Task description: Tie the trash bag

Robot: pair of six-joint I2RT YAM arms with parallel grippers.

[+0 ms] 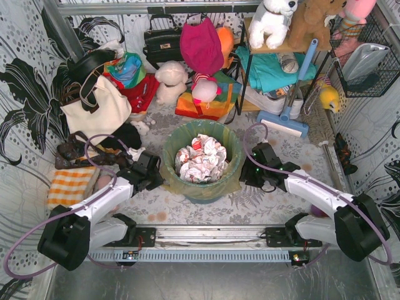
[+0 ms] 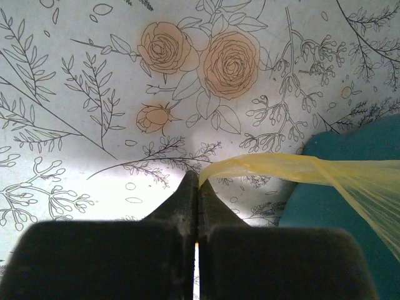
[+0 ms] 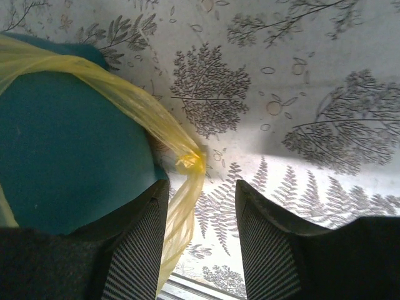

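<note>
- Progress, judged from the bag's state: early. The bag [image 1: 200, 132] sits inside the bin [image 1: 203, 194] with its mouth wide open and folded over the bin's rim, and the crumpled paper [image 1: 201, 159] lies uncovered in the middle.
- No knot or crossing of strands shows. One flap has been drawn off the rim on the bin's left side and another on its right, so gathering has begun. Lifting the flaps over the paper, crossing them and knotting them is all left to do.
- Both arms reach forward from their bases on the near side of the bin, low over the worktop [image 1: 156, 209], one flanking each side of it.
- The left end effector [image 2: 198, 181] is just left of the bin. It is clamped tight on a thin twisted strand of bag [image 2: 281, 165] that stretches taut back to the bin [image 2: 325, 206].
- The right end effector [image 3: 200, 187] is just right of the bin, its fingers moderately apart. A bag strand [image 3: 125, 94] with a crimped tip runs down from the bin [image 3: 69, 156] and hangs through the gap against one finger. It looks loose, not pinched.
</note>
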